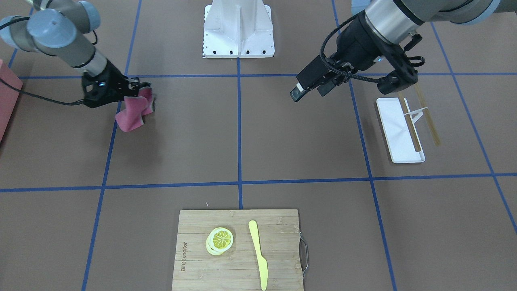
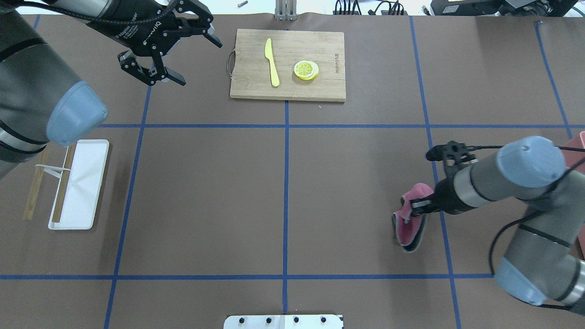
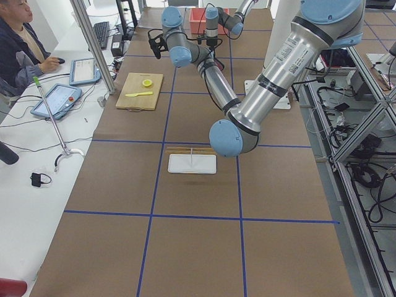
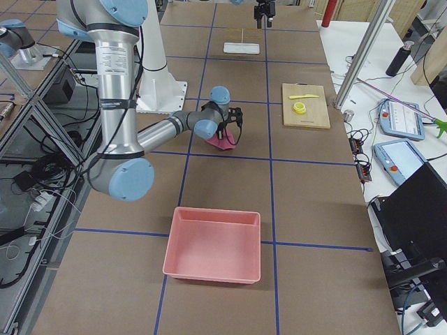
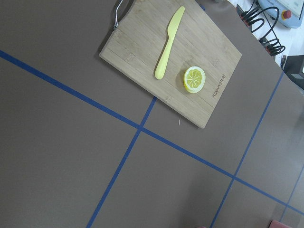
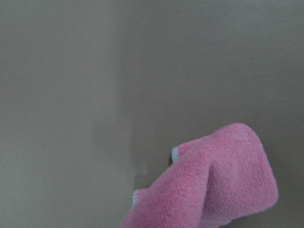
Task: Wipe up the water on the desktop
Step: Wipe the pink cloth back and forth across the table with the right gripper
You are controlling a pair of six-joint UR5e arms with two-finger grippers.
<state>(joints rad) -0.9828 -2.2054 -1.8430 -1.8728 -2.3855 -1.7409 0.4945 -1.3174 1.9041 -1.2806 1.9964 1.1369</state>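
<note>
So the right pincer is clamped on a pink cloth, lower right of the overhead view, dangling it at the counter, I'd guess for wiping. Can't spot any water. The left pincer is wide open upper left, seemingly parked clear.

Two arms are reaching over one surface: the right arm at the upper left of the front-facing view, the left arm at its upper right. One pink cloth is hanging at the left. One cutting board is lying at bottom centre, carrying one yellow knife and one stack of lemon slices, too close to count. One white tray and two wooden sticks are lying at the right.
</note>
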